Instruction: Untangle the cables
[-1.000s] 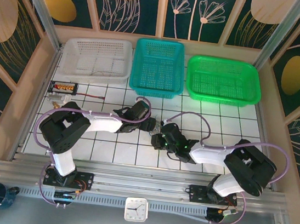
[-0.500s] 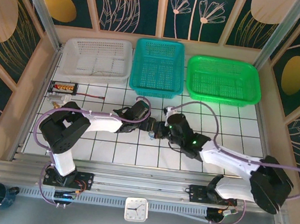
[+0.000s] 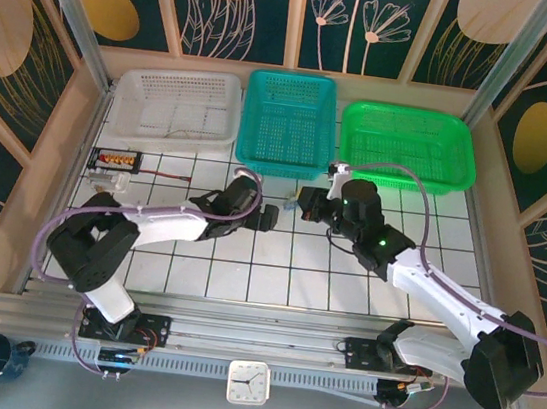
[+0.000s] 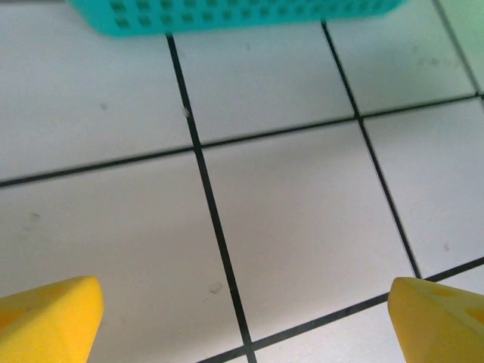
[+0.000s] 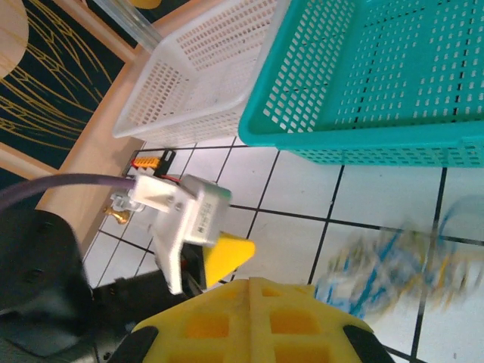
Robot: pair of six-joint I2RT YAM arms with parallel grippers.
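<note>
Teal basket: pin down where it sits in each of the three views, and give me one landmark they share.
Top external: teal basket at the back, middle of three, between white basket and green basket.
Left wrist: teal basket rim runs along the top edge.
Right wrist: teal basket takes the upper right, white basket to its left.
Shared landmark: the white tiles with black grid lines in front of it.

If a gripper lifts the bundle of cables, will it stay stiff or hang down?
Probably floppy: the cables are thin wires in loose loops, so they would sag. Likely light, being so thin. The strands look interlaced, so they may lift together.
</note>
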